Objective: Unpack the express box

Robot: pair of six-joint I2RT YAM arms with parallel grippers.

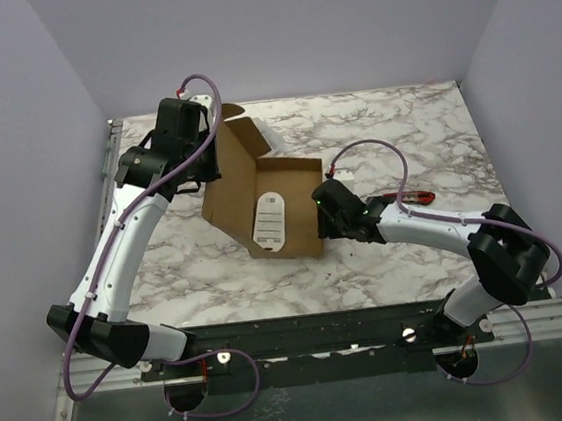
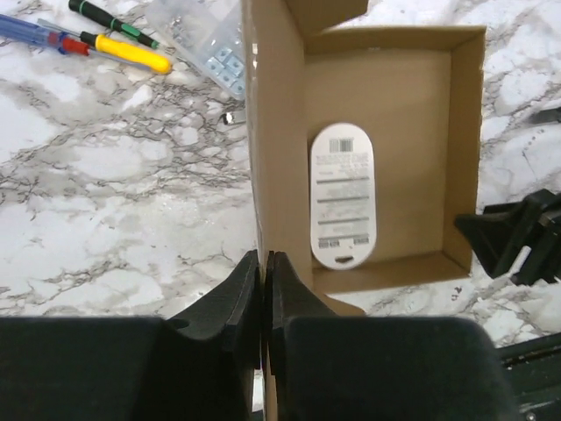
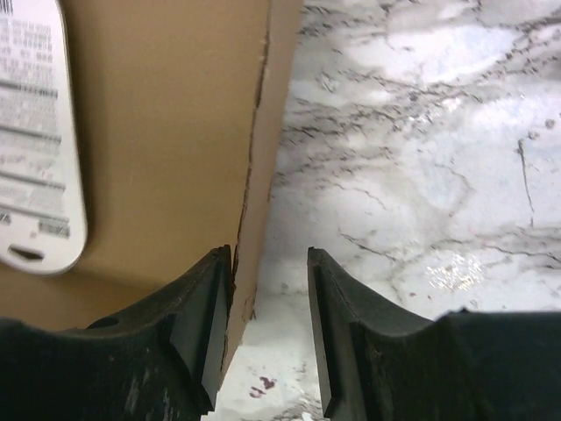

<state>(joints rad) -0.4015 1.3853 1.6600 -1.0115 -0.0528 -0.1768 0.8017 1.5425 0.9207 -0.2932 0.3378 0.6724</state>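
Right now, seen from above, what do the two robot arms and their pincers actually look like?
The left arm and right arm both have white tube-like segments joined by chunky black housings. A thin purple cable loops loosely along each. The left pincer and right pincer each have two matte black wedge-shaped fingers; the right one's look scuffed.

You face a white, grey-veined marble tabletop (image 1: 434,134) boxed in by plain pale lilac walls: back wall (image 1: 282,29), left wall (image 1: 13,148), right wall (image 1: 546,52). A dark metal rail (image 1: 314,330) runs along its near edge. The light is soft and even.
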